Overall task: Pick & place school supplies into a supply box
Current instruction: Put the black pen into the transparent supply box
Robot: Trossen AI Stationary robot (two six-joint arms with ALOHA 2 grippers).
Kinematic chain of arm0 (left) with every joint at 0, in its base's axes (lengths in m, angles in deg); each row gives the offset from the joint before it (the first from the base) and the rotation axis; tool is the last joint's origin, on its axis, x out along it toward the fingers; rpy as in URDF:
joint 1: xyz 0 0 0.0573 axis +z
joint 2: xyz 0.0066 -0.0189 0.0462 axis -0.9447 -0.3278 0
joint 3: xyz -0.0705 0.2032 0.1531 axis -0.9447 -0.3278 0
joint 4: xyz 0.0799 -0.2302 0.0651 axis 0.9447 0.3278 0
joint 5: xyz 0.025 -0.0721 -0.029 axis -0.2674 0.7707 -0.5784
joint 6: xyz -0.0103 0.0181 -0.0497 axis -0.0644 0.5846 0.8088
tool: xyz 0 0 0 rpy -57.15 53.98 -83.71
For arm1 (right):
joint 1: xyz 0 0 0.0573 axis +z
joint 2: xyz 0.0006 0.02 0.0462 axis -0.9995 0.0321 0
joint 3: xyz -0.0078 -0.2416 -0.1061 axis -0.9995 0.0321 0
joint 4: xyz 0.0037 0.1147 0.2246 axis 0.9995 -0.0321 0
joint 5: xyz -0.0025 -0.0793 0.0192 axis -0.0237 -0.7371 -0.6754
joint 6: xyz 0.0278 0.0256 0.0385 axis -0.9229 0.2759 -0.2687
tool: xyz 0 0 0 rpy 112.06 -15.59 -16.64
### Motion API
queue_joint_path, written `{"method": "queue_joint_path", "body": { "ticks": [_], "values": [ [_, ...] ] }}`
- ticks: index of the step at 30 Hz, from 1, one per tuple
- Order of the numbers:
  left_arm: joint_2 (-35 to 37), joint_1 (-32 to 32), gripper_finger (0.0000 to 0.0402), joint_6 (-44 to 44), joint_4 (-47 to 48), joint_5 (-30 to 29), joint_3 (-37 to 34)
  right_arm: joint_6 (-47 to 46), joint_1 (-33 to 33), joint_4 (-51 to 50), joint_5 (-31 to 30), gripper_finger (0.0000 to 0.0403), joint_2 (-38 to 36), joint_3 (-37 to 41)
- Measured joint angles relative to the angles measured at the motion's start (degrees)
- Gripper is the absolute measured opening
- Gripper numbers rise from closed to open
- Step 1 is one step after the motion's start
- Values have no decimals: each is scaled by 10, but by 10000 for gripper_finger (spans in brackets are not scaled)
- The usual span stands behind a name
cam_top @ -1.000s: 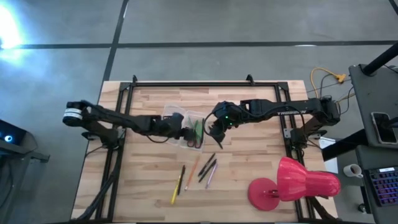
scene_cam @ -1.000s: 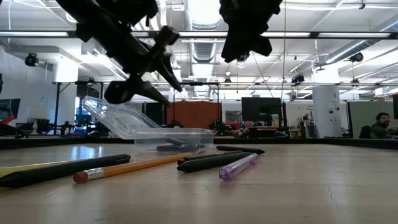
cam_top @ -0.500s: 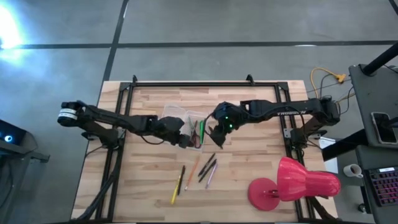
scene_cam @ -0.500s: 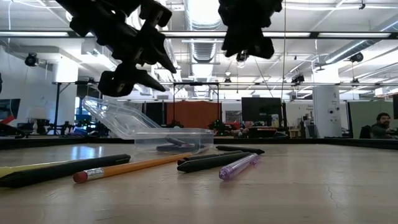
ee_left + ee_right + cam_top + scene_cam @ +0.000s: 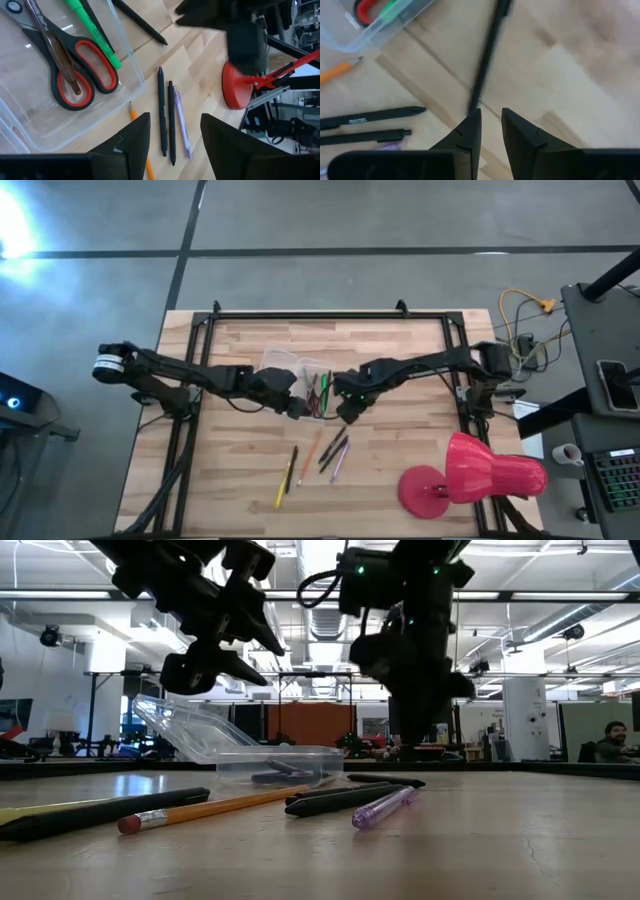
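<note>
the left hand (image 5: 303,408) is hovering open above the supply box (image 5: 292,366), which is holding the scissors (image 5: 75,70) and a green pen (image 5: 95,31). the right hand (image 5: 345,412) is hanging beside the box, fingers narrowly parted over a black pen (image 5: 487,55) on the surface (image 5: 400,370).

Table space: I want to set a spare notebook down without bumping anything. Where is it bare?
The wood is bare along the far edge behind the clear box, and in the near left corner left of the yellow pencil. It is crowded mid-table, where both grippers meet by the box, around the loose pens, and by the red lamp.
</note>
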Motion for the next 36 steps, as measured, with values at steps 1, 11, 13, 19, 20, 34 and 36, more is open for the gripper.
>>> {"method": "queue_joint_path", "body": {
  "ticks": [1, 11, 13, 19, 20, 34, 36],
  "values": [
    [0, 0, 160, -3, 0, 3, 0, 4, 4, 5, 1, 68, 8, 0],
    [0, -4, 160, -6, 13, 10, 0, 29, 31, 54, -21, 117, 21, 0],
    [0, -4, 160, -7, 13, 13, 0, 29, 31, 70, -22, 134, 21, -1],
    [0, -5, 160, -21, 15, 18, 0, 33, 31, 75, -67, 158, 47, 5],
    [0, -5, 160, -21, 18, 19, 0, 39, 31, 78, -74, 157, 55, 6],
    [1, -5, 160, -21, 61, 29, -1, 60, 33, 90, -79, 24, 96, 5],
    [1, -5, 160, -21, 68, 29, -1, 44, 33, 86, -95, 19, 79, 8]
  ]
}}
